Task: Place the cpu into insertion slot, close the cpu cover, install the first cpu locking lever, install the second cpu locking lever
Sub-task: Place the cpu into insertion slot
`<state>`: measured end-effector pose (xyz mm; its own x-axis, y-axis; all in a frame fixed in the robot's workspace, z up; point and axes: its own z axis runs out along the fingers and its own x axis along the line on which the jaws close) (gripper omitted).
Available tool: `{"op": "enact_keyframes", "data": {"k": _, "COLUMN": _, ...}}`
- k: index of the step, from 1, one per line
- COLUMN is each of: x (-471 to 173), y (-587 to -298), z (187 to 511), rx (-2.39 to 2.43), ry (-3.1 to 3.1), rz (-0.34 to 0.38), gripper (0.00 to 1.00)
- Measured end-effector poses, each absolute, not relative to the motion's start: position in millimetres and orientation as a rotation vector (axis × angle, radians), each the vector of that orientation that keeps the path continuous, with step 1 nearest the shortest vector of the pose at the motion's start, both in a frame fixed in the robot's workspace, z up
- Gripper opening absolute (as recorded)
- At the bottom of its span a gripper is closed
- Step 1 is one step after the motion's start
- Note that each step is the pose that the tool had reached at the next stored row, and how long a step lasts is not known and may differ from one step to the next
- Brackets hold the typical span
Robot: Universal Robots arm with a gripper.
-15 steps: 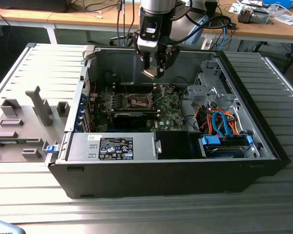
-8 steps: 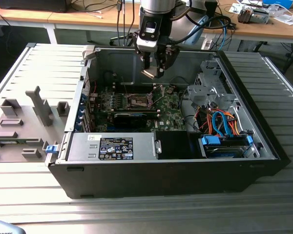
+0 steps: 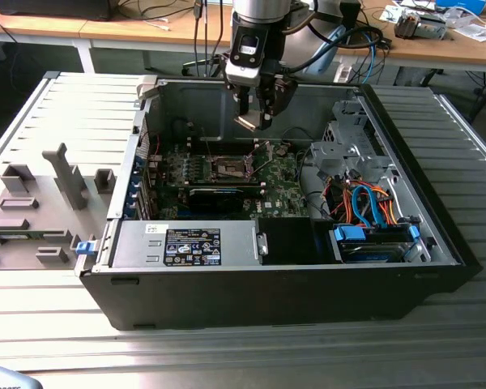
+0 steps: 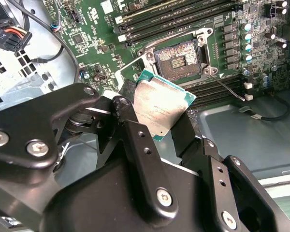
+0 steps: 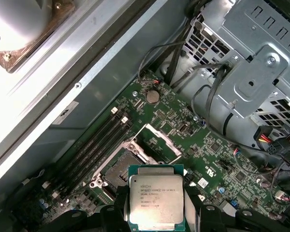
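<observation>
Gripper (image 3: 255, 120) clamped on cpu (image 5: 156, 202) | above uncovered insertion slot (image 4: 178, 58) | drive cage (image 3: 352, 146), cables (image 3: 364, 203) beside

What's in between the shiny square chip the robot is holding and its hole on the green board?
Nothing, just air. In the exterior view the cpu hangs in the gripper above the open socket, with a bare gap between them.

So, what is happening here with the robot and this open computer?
The robot arm's gripper hangs inside the open computer case, its fingers shut on the cpu at two opposite edges. The chip is in the air above the motherboard, not touching it. The insertion slot lies uncovered and empty, so the cpu is not yet placed.
</observation>
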<state>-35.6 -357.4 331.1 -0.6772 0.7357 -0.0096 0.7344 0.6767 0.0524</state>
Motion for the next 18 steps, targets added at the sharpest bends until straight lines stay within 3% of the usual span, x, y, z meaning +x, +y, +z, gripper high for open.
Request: {"op": "enact_keyframes", "data": {"k": 18, "x": -35.6, "y": -357.4, "z": 331.1, "rx": 1.296, "ry": 2.826, "rz": 0.061, "gripper": 0.54}}
